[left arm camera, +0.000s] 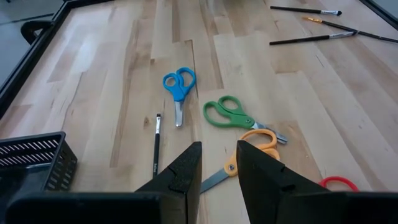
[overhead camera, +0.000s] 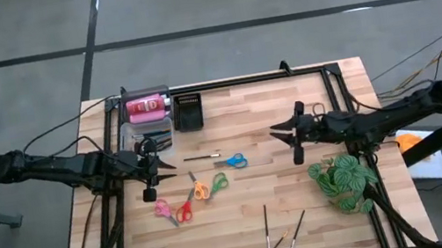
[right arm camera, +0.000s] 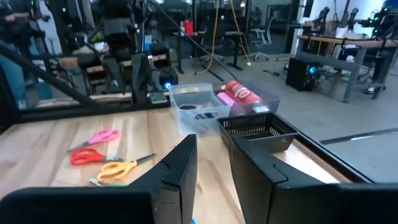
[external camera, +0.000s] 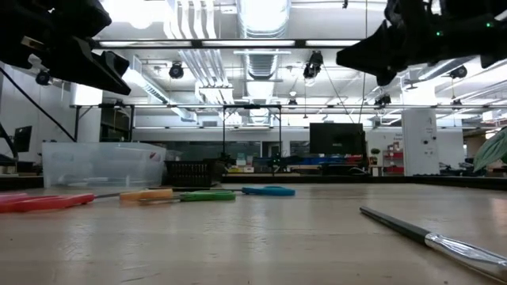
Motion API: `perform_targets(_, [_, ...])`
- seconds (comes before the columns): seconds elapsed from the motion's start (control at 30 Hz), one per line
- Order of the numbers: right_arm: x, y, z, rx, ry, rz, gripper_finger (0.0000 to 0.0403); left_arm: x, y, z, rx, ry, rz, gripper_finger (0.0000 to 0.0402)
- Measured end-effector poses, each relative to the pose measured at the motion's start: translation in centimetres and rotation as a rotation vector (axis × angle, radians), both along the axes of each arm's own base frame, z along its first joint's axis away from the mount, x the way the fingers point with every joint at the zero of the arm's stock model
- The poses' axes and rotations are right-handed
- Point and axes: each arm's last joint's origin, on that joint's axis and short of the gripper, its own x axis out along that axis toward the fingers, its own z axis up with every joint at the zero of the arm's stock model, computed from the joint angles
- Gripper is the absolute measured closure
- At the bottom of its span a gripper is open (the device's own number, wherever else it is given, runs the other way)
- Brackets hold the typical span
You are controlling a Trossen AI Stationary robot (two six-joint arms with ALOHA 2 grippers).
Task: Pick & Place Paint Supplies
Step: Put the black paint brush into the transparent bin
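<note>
Hovering empty, both pincers' fingers stand slightly apart; the high and low views show the plant (overhead camera: 343, 180).

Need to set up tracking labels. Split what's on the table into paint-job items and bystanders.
Job items: blue scissors, green scissors, orange scissors, red scissors, pink scissors, brushes, pink bottles.
Bystanders: plant, clear tub, black basket.

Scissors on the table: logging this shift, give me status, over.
Left gripper open, empty, above orange scissors. Right gripper open, empty, hovering mid-table. Blue scissors, green scissors loose on table. Nothing in the way.
</note>
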Motion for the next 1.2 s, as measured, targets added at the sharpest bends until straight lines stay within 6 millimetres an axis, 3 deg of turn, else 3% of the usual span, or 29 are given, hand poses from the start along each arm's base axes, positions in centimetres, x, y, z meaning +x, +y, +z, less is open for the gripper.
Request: perform_targets(1.2, [-0.28,0.01,-0.36,0.002,0.011,0.01,0.0312,-0.02,-0.03,-0.06,-0.002,0.008,-0.012,0.03])
